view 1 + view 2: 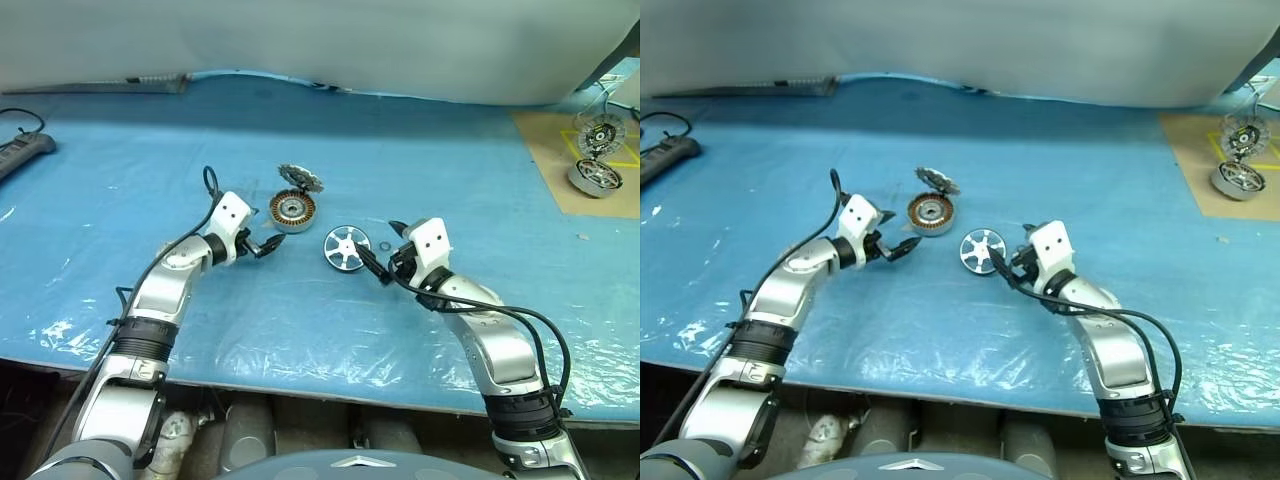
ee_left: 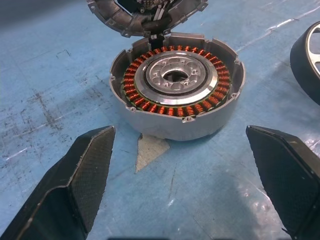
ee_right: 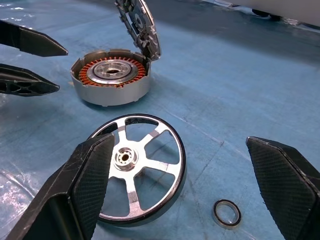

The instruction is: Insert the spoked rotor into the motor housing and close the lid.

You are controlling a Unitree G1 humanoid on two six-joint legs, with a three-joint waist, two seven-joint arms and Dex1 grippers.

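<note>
- Plainly, our right gripper point(image 1: 372, 266) stood with its jaws spread wide and empty, aimed toward the middle of the head view, with the spoked rotor point(image 1: 344, 248) just ahead of its fingertips and not yet touched.
- Our left gripper point(image 1: 268, 244) was likewise wide and holding nothing, hovering just left of centre and pointing at the motor housing point(image 1: 292, 210), near it but apart.
- The rotor lay flat on the blue table cover point(image 1: 120, 190), spokes up, just lower right of the housing; a small dark ring point(image 3: 226, 213) sat on the cover beside it.
- The housing sat just above centre with its copper windings bare and the lid point(image 1: 299, 178) tipped up on its hinge at the far side.
- We judged the first step was in hand: nothing was grasped, nothing inserted.
- Next, we reckoned, the right jaws would need to close across the rotor's rim and carry it level over the housing, with the lid shut after that.
- Spare motor parts point(image 1: 596, 150) lay untouched at the upper right.
</note>
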